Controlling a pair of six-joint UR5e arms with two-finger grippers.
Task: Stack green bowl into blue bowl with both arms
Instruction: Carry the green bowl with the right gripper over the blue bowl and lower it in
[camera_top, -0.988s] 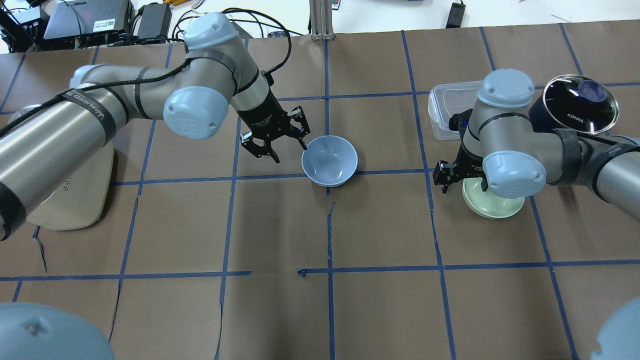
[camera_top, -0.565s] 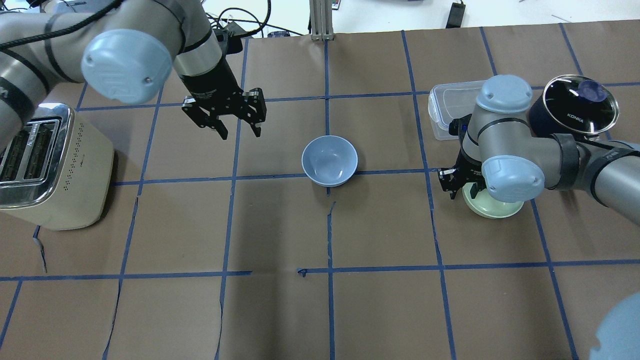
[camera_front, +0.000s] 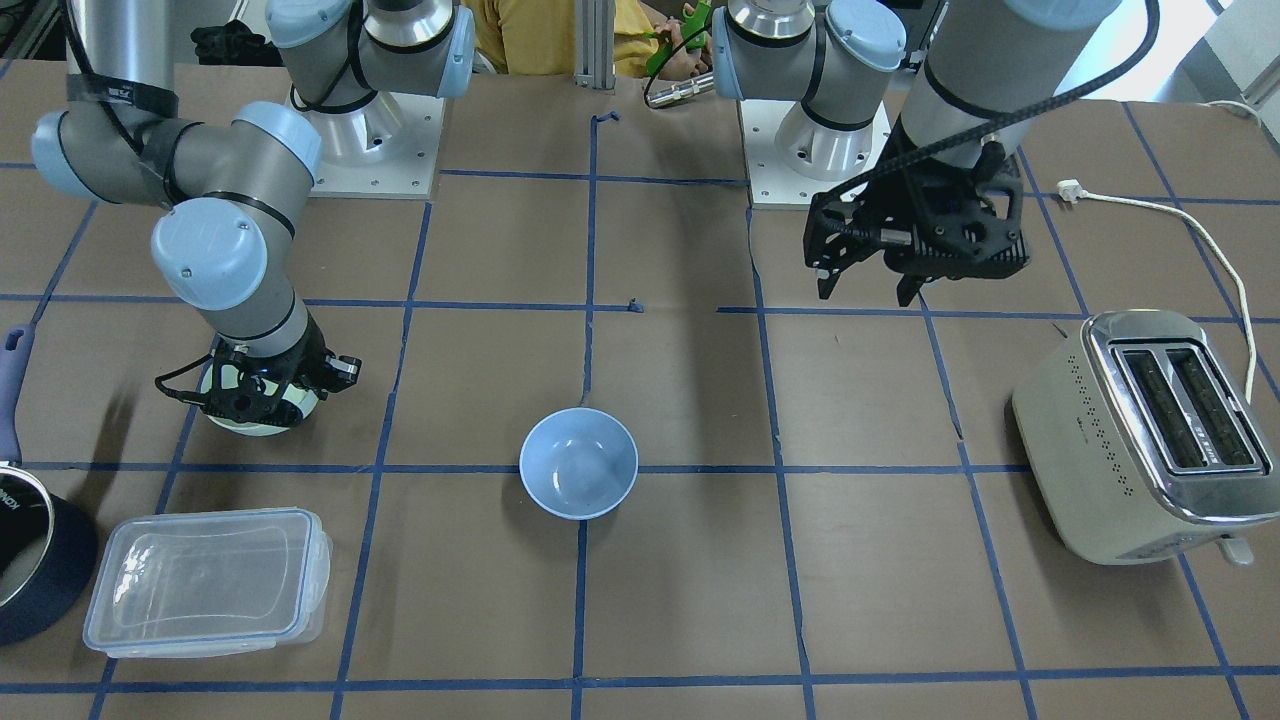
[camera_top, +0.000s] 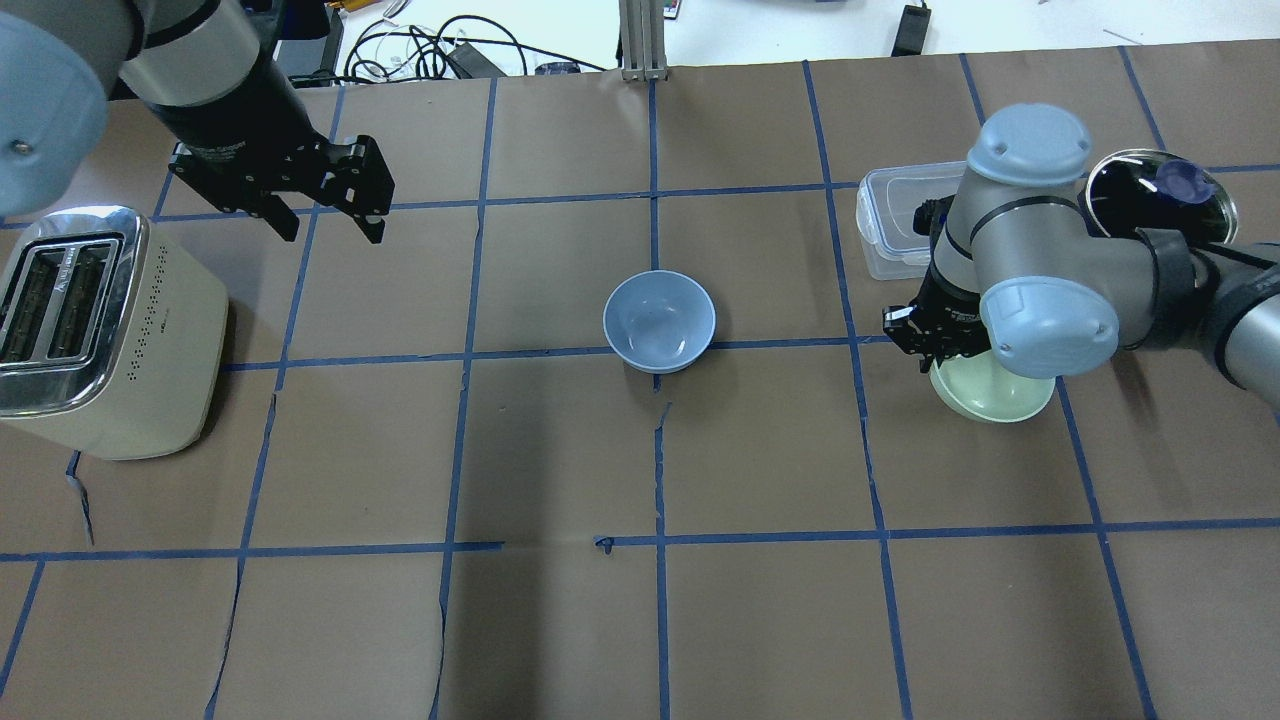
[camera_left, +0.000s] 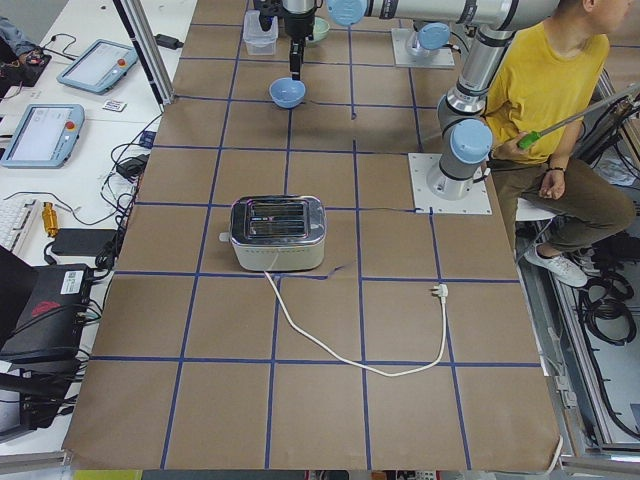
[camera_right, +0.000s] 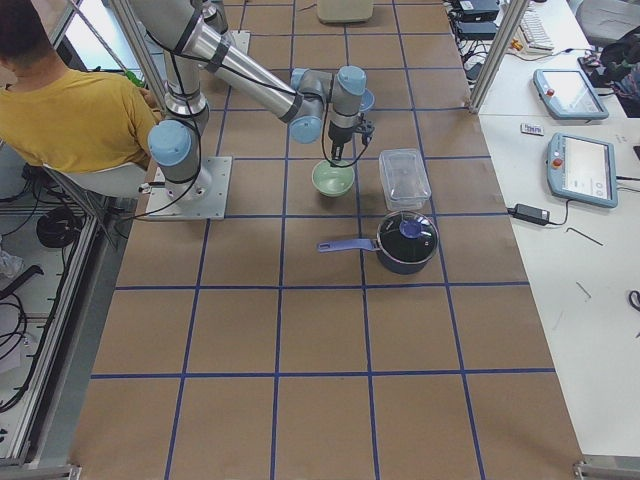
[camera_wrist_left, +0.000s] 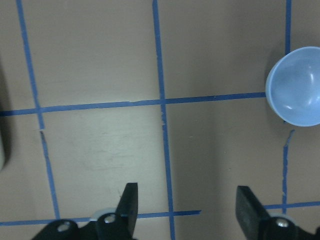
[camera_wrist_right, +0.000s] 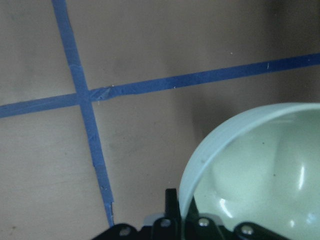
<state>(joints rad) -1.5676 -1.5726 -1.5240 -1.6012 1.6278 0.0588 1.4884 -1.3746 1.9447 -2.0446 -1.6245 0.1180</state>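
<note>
Left claw (camera_top: 332, 235) withdrew; right claw (camera_top: 935, 360) grips green bowl (camera_top: 990, 398) rim.

The central bowl (camera_top: 659, 320) sits mid-surface (camera_top: 760, 600). Well to its right lies the second bowl (camera_top: 990, 395), with the right pincer (camera_top: 935, 350) at its inner rim. A lidded box (camera_top: 890, 215) lies just beyond, with the pot (camera_top: 1160, 200) on its right. The toaster (camera_top: 100, 330) stands far left, the left pincer (camera_top: 332, 236) near it.

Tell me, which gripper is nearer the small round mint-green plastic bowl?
Right. The right gripper touches the green bowl; the left gripper hangs far off, near the cream toaster.
</note>
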